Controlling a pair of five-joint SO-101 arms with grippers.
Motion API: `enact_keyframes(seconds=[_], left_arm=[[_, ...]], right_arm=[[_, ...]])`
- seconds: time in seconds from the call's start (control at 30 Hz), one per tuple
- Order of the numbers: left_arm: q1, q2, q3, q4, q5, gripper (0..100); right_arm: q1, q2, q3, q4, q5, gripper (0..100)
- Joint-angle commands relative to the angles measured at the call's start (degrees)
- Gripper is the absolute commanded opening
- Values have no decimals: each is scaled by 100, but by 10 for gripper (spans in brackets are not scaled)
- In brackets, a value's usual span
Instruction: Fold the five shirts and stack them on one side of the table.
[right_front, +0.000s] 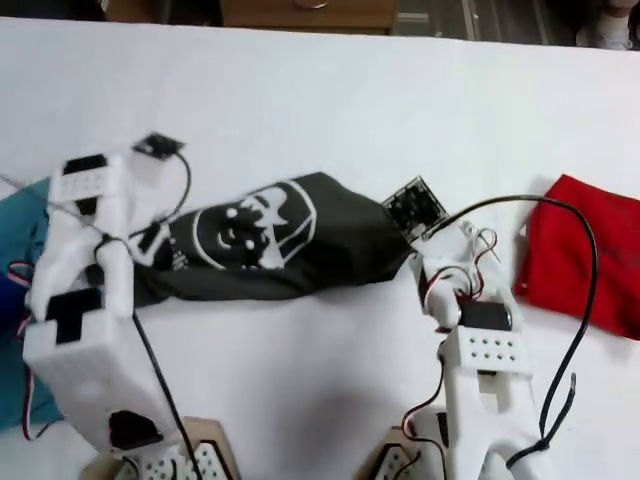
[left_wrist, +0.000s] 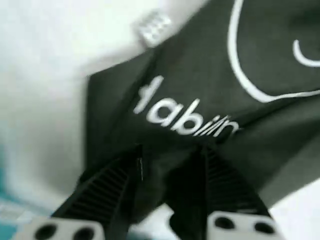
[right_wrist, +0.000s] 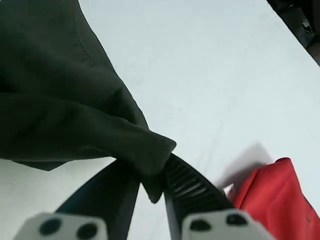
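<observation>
Fabric of the black shirt (right_front: 290, 245) sits nipped in my left tool (left_wrist: 170, 152) at one end and my right tool (right_wrist: 147, 167) at the other, so its long axis runs between them across the surface (right_front: 330, 120), with the red shirt (right_front: 585, 250) lying apart beyond its right-tool end.

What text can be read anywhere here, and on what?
White lettering on the black fabric shirt, left wrist view: blurred, runs into a fold; no whole word readable.
Small white woven tag at that shirt's edge: too blurred to read.
Round white face graphic on it, high view: no letters legible.
Red fabric shirt: no print visible.
</observation>
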Motion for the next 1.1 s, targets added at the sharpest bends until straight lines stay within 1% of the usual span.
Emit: enact_keyframes(seconds=[0.0,0.07,0.13,0.23,0.33,0.47,0.53,0.63,0.77,0.87,0.93,1.07], left_arm=[[211,237,-66,545,18,166],[281,220,57,1064,-79,111],[343,141,207,1574,-378,63],[369,-325,646,2048,-879,50],[369,-1160,1288,2207,-1336,50],[369,-2532,2062,2207,-1864,55],[369,-3156,2176,2163,-1925,67],[387,-3604,2387,1767,-1820,91],[369,-3288,3055,352,-1530,131],[369,-2646,3134,-589,-1257,140],[369,-2092,2835,-879,-1064,125],[369,-853,1710,-747,-976,32]], right_arm=[[48,31,-141,-101,-44,20],[48,57,-176,-101,-44,20],[48,75,-246,-101,-44,20],[48,84,-387,-101,-44,20],[48,92,-475,-101,-44,20],[48,92,-466,-92,-44,20],[48,92,-466,-75,-44,20],[48,92,-466,-75,-44,20],[48,92,-466,-57,-44,20],[57,92,-466,-48,-44,20],[75,92,-466,-48,-44,20],[92,84,-466,-48,-44,20]])
